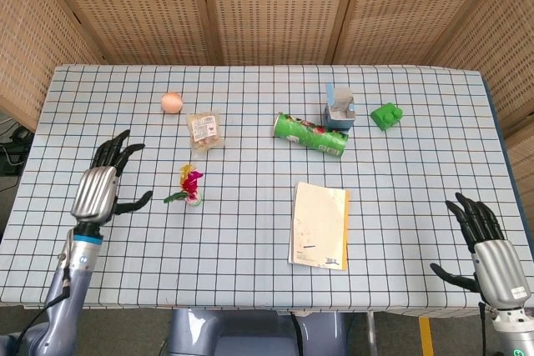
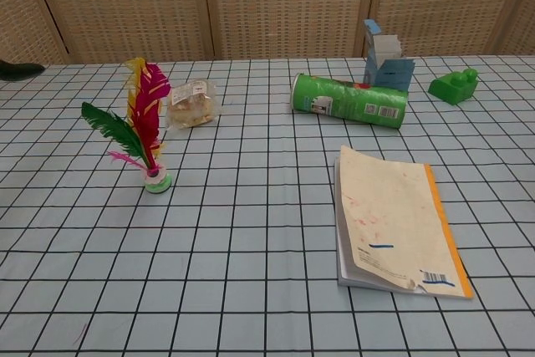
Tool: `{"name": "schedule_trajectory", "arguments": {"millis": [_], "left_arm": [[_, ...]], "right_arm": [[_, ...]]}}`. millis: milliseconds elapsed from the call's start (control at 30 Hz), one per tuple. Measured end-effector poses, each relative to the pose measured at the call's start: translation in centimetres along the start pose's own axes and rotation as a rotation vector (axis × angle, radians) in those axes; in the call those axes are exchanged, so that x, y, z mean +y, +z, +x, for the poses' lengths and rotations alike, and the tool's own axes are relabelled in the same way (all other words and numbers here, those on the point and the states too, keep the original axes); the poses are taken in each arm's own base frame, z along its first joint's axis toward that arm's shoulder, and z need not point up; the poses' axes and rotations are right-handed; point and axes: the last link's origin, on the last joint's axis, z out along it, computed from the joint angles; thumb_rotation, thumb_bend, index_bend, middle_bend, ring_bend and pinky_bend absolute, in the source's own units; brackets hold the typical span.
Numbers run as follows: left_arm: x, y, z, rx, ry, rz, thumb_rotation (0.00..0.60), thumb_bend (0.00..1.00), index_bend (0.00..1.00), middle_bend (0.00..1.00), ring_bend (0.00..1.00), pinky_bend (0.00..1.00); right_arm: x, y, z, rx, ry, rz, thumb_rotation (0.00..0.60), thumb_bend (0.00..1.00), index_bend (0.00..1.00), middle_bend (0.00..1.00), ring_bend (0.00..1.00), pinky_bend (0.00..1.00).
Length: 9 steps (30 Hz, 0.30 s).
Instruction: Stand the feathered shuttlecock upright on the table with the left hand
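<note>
- Now the shuttlecock (image 2: 144, 135) is standing on its green base on the table (image 1: 250, 256), toward the left edge and roughly midway between front and back, its feathers fanning upward; nothing is touching it, so the task is looking done.
- Its base is sitting flat, which is likely why it is balancing without support, though the feathers are leaning a little to the left in the chest view.
- Beside it, the left hand (image 1: 102, 189) is hovering near the left edge, well apart from the shuttlecock, fingers spread and holding nothing.
- Off the front right corner, the right hand (image 1: 488, 249) is hanging with fingers apart, also holding nothing.
- Behind the shuttlecock a wrapped snack (image 1: 204, 129) and a ball (image 1: 172, 102) are lying toward the back left; the wrapper's contents are too small to make out.
- Further right, a green can (image 1: 310, 135) is lying on its side, touching or just beside a blue carton (image 1: 338, 108), with a green block (image 1: 386, 115) nearby.
- A notebook (image 1: 319, 224) is lying flat toward the front.
- Covering the table is a checked cloth, and woven screens are closing off the room behind.
</note>
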Motion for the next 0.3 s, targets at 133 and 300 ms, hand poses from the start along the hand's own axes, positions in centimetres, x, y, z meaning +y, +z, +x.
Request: {"name": "schedule_trajectory", "arguments": {"millis": [133, 300], "left_arm": [[-3.1, -4.2, 0.5, 0.08, 0.174, 0.037, 0.6, 0.26, 0.11, 0.0, 0.0, 0.0], [-7.1, -9.1, -0.1, 0.09, 0.343, 0.103, 0.6, 0.26, 0.08, 0.0, 0.0, 0.0]], "right_arm": [[-0.1, 0.0, 0.1, 0.003, -0.012, -0.002, 0.6, 0.06, 0.0, 0.0, 0.0, 0.0], [-0.1, -0.1, 0.2, 0.008, -0.024, -0.009, 0.6, 0.06, 0.0, 0.0, 0.0, 0.0]]}}
